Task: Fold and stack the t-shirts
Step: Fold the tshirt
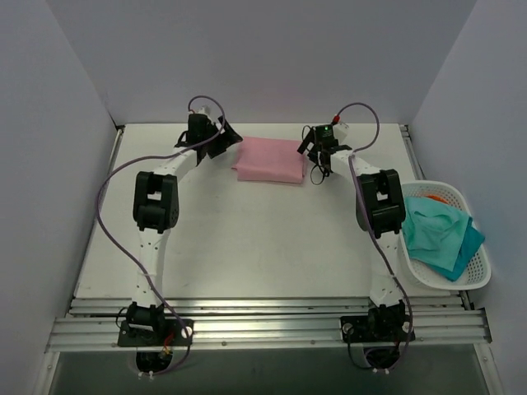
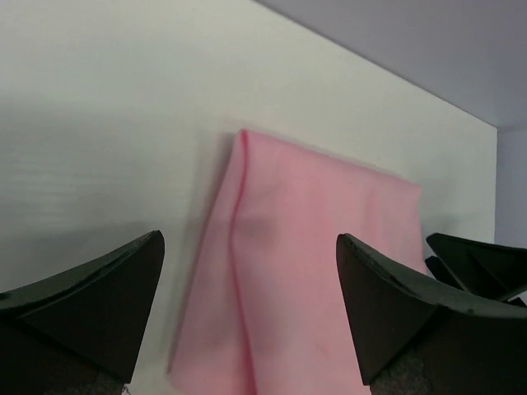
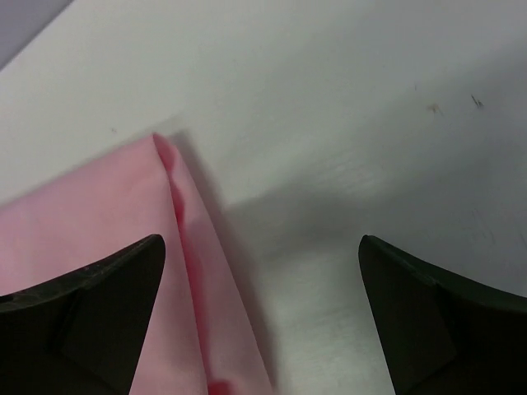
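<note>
A light pink t-shirt (image 1: 270,160), folded into a small rectangle, lies flat at the back middle of the white table (image 1: 247,239). My left gripper (image 1: 226,141) hovers at its left edge. In the left wrist view the jaws (image 2: 249,243) stand open over the shirt's (image 2: 305,263) folded edge, gripping nothing. My right gripper (image 1: 317,164) is at the shirt's right edge. In the right wrist view it is open (image 3: 262,243), with the pink fold (image 3: 99,222) under its left finger and bare table under the rest. A teal t-shirt (image 1: 440,234) lies crumpled in a basket.
A white plastic basket (image 1: 479,262) stands at the table's right edge beside the right arm, with a bit of orange cloth (image 1: 436,197) under the teal one. Grey walls close in the back and both sides. The right gripper's fingers (image 2: 478,263) show in the left wrist view.
</note>
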Available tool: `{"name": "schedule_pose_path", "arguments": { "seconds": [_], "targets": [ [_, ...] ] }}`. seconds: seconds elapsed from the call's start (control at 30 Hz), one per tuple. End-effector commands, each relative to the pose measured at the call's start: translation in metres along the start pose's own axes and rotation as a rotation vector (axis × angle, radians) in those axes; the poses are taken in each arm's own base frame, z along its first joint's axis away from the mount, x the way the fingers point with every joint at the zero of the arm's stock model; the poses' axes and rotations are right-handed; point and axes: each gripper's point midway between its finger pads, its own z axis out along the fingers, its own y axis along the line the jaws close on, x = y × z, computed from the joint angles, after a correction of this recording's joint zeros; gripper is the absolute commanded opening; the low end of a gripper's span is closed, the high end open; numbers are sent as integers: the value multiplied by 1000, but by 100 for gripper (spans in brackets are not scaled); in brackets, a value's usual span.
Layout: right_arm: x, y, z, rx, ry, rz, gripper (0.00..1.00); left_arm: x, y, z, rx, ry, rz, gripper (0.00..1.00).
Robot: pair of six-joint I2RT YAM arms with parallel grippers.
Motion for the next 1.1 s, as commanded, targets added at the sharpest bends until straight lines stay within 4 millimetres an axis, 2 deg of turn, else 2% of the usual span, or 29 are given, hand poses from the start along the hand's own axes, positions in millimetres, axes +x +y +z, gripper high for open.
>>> {"name": "schedule_pose_path", "arguments": {
  "seconds": [0.0, 0.03, 0.07, 0.1, 0.13, 0.17, 0.2, 0.23, 0.27, 0.3, 0.33, 0.37, 0.4, 0.5, 0.53, 0.57, 0.6, 0.67, 0.7, 0.73, 0.8, 0.83, 0.97, 1.03, 1.07],
  "targets": [
    [-46, 50, -78, -149, -127, 0, 100, -71, -78, -71, 173, -142, 74, 94],
    [-58, 54, -96, -163, -156, 2, 100, -69, -64, -78, 141, -138, 61, 94],
    [-58, 54, -105, -163, -163, -2, 100, -71, -60, -87, 124, -145, 63, 94],
    [-57, 55, -121, -167, -172, -9, 100, -89, -75, -112, 124, -204, 76, 94],
    [-56, 54, -128, -167, -180, -16, 100, -90, -75, -123, 109, -222, 76, 94],
    [-56, 52, -137, -156, -196, -20, 100, -70, -55, -127, 59, -194, 43, 94],
    [-43, 43, -139, -134, -183, -32, 100, -82, -72, -154, 80, -247, 44, 94],
    [-45, 49, -156, -158, -200, -29, 100, -82, -77, -164, 92, -279, 40, 94],
    [-43, 47, -163, -158, -206, -27, 100, -75, -77, -172, 95, -281, 12, 94],
    [-39, 46, -167, -158, -208, -27, 100, -59, -70, -181, 81, -267, -6, 94],
    [-29, 42, -176, -159, -201, -33, 100, -53, -71, -185, 92, -267, -17, 94],
    [-24, 39, -179, -158, -200, -34, 100, -43, -72, -186, 105, -252, -42, 94],
    [-19, 37, -182, -159, -197, -35, 100, -23, -62, -187, 93, -220, -65, 94],
    [5, 24, -184, -142, -159, -39, 100, 10, -66, -184, 117, -171, -102, 94],
    [8, 21, -185, -136, -156, -28, 100, 24, -61, -181, 101, -148, -112, 94],
    [21, 11, -182, -118, -133, -34, 100, 33, -61, -178, 92, -137, -128, 94],
    [25, 7, -182, -115, -127, -27, 100, 51, -66, -173, 95, -107, -131, 94],
    [39, -3, -178, -105, -108, -21, 100, 70, -66, -167, 76, -97, -166, 94],
    [43, -5, -178, -102, -103, -20, 100, 89, -70, -162, 68, -71, -179, 94],
    [46, -6, -177, -104, -100, -11, 100, 100, -69, -159, 50, -64, -232, 94],
    [53, -13, -176, -94, -90, -10, 100, 115, -70, -152, 44, -78, -275, 94],
    [55, -15, -176, -97, -88, -7, 100, 125, -83, -149, 76, -76, -289, 94],
    [62, -24, -182, -98, -81, -1, 100, 147, -80, -135, 37, -121, -469, 94],
    [62, -31, -190, -96, -84, -1, 100, 146, -76, -132, 3, -189, -512, 94],
    [60, -35, -193, -90, -91, -1, 100, 151, -85, -128, -3, -202, -537, 94]
  ]
}}
